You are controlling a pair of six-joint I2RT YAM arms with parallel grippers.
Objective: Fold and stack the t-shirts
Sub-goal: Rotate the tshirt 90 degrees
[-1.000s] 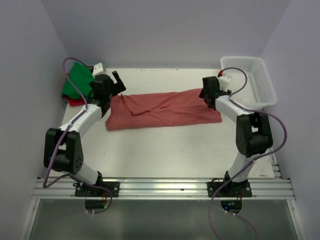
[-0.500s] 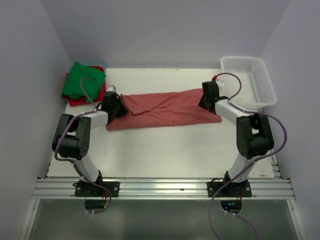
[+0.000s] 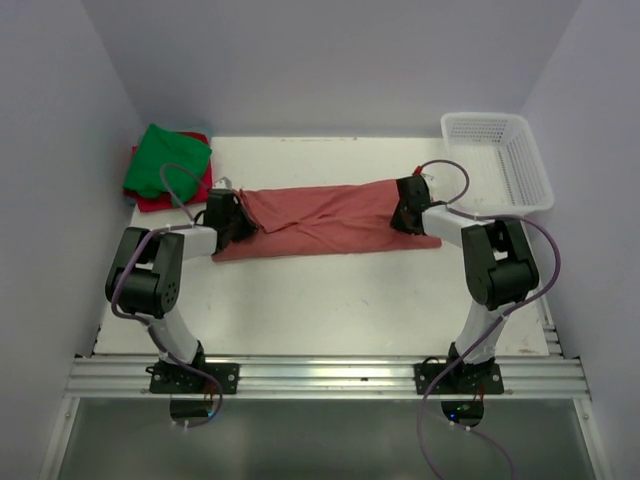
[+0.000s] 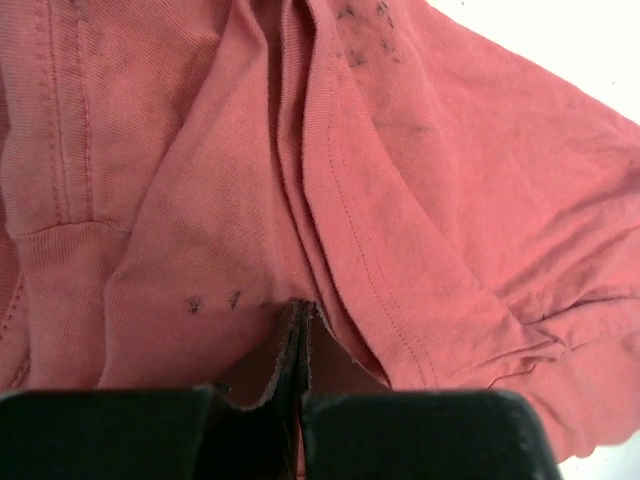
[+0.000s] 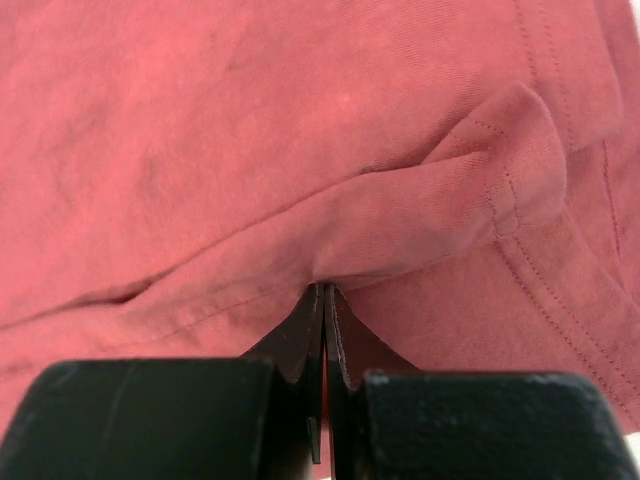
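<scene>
The faded brick-red t-shirt [image 3: 325, 220] lies as a long folded strip across the middle of the table. At its left end my left gripper [image 3: 232, 215] is low on the cloth. In the left wrist view the left gripper [image 4: 299, 310] is shut, with a pinch of red fabric [image 4: 200, 250] puckered at its tips. My right gripper [image 3: 405, 212] is at the strip's right end. In the right wrist view it [image 5: 324, 292] is shut on a raised fold of the shirt [image 5: 420, 220]. The green t-shirt [image 3: 165, 160] sits on the red-pink one [image 3: 158, 203] at the back left corner.
A white mesh basket [image 3: 500, 160] stands at the back right corner. Walls close in on the left, back and right. The table [image 3: 330, 300] runs bare from the shirt to the arm bases.
Both grippers have dropped onto the ends of the brick-red shirt and closed from open. The left arm folded down from a raised pose; the right one shifted slightly left.
</scene>
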